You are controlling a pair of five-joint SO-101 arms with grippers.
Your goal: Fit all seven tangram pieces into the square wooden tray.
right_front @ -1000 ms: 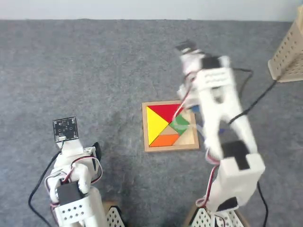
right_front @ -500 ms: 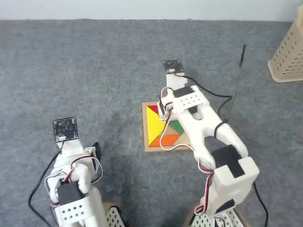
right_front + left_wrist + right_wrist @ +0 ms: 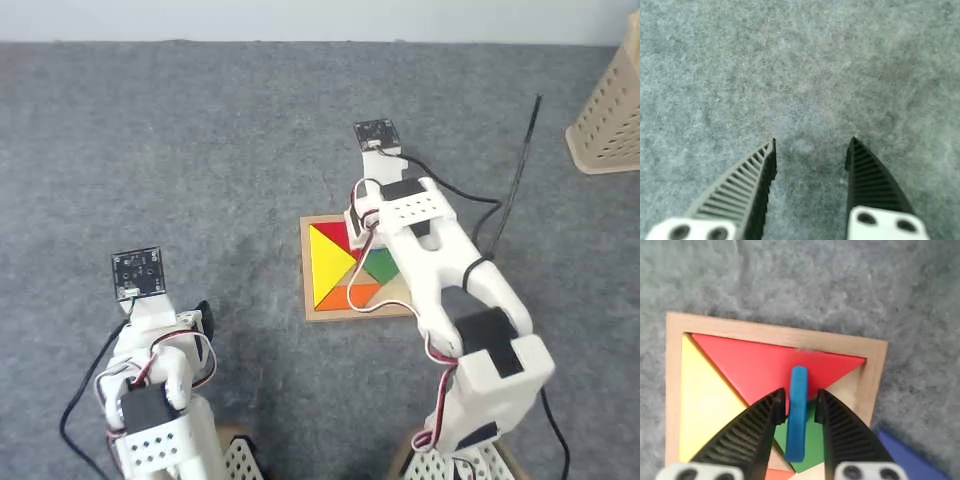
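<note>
Blue piece (image 3: 797,412) on edge, clamped in right gripper (image 3: 800,392), above red triangle (image 3: 760,365) in wooden tray (image 3: 775,332); left gripper (image 3: 812,145) fingers apart over grey carpet (image 3: 790,60).

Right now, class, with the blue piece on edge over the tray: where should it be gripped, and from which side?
Grip its two broad flat faces, near the middle, coming down from above, as the right gripper does. The blue piece stands on its thin edge over the red triangle and green piece, so only those faces offer parallel surfaces.
</note>
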